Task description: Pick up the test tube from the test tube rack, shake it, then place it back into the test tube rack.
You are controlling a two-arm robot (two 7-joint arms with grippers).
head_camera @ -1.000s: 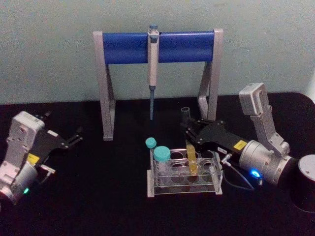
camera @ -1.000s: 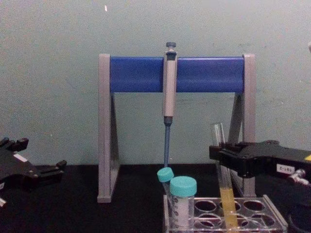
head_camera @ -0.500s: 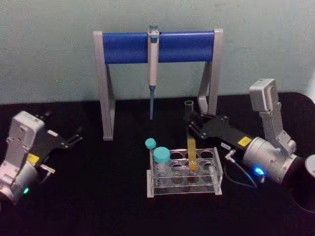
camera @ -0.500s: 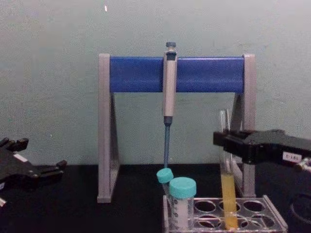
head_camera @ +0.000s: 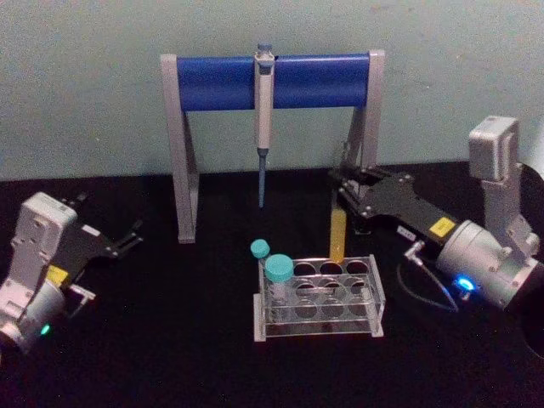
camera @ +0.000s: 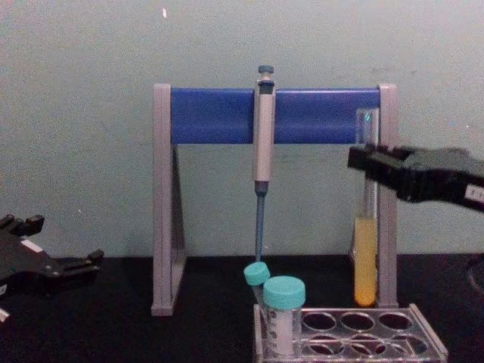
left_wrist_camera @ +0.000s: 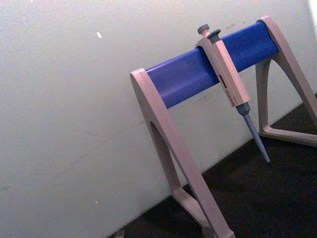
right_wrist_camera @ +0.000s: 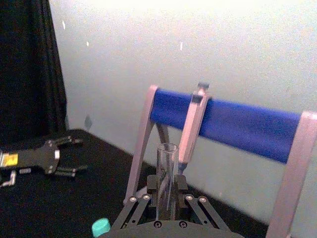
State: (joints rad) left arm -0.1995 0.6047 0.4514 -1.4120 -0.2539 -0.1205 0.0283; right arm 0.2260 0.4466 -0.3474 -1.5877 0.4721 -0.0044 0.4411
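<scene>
From the head view, the right hand (head_camera: 342, 194) reaches in from the right and pinches the test tube (head_camera: 338, 231) near its top. The tube hangs upright above the back row of the test tube rack (head_camera: 319, 299), which sits on the black surface (head_camera: 170, 348). Two teal-capped tubes (head_camera: 278, 270) stand at the rack's left end. The left hand (head_camera: 121, 241) rests far to the left, fingers spread and holding nothing.

The left wrist view takes in the grey-legged stand (left_wrist_camera: 171, 148) with its blue crossbar and the pipette (left_wrist_camera: 229, 82) hanging from it, against the pale wall.

The right wrist view looks along the right hand's own fingers (right_wrist_camera: 140, 209), pressed against the glass on either side, and shows the tube's open mouth (right_wrist_camera: 167, 148) rising above them. The left hand lies farther off on the surface.

The chest view shows, from the side, what the head view leaves unclear: the tube's round bottom hangs above the rack's holes, touching nothing, with yellow-orange liquid filling its lower part.
</scene>
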